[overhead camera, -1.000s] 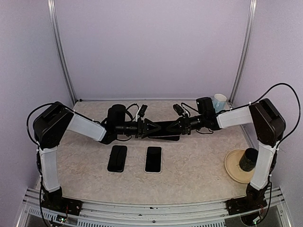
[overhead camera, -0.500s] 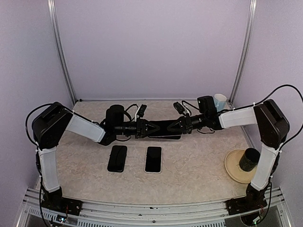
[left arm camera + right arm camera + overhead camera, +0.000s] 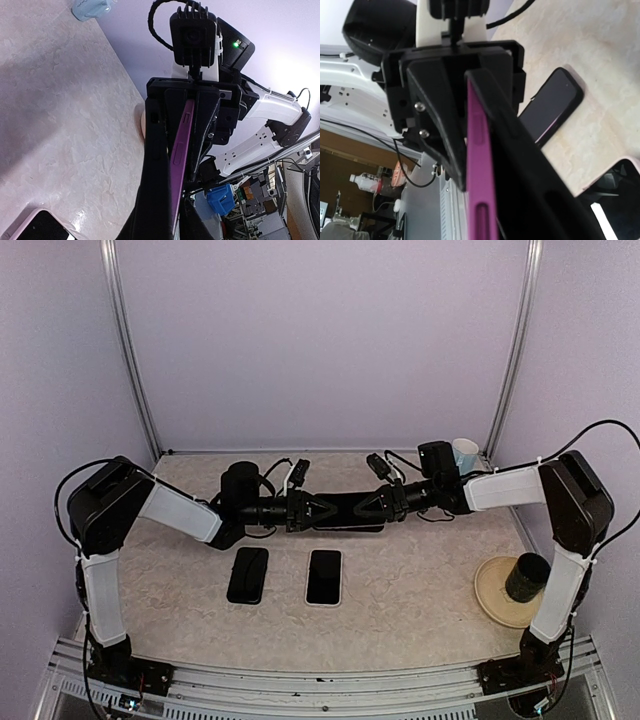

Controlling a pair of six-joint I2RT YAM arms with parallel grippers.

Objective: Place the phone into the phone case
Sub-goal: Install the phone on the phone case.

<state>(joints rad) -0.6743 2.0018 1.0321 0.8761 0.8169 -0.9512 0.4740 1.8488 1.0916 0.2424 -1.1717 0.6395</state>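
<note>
From above, one case (image 3: 342, 510) was seen held over the far worktop (image 3: 420, 570), its long axis running left to right. The left claw (image 3: 308, 510) and right claw (image 3: 375, 506) were each clamped on one end. Two phones were laid flat nearer, a black phone (image 3: 248, 574) and a pale-edged phone (image 3: 323, 577), with long axes pointing away. In both wrist views, the case was shown edge-on between dark fingers.

From above, the case (image 3: 342, 510) shows a broad, dark face, and I cannot read its colour. In both my wrist views it runs off the bottom edge. My left view's corner clips a phone (image 3: 35, 227).
</note>
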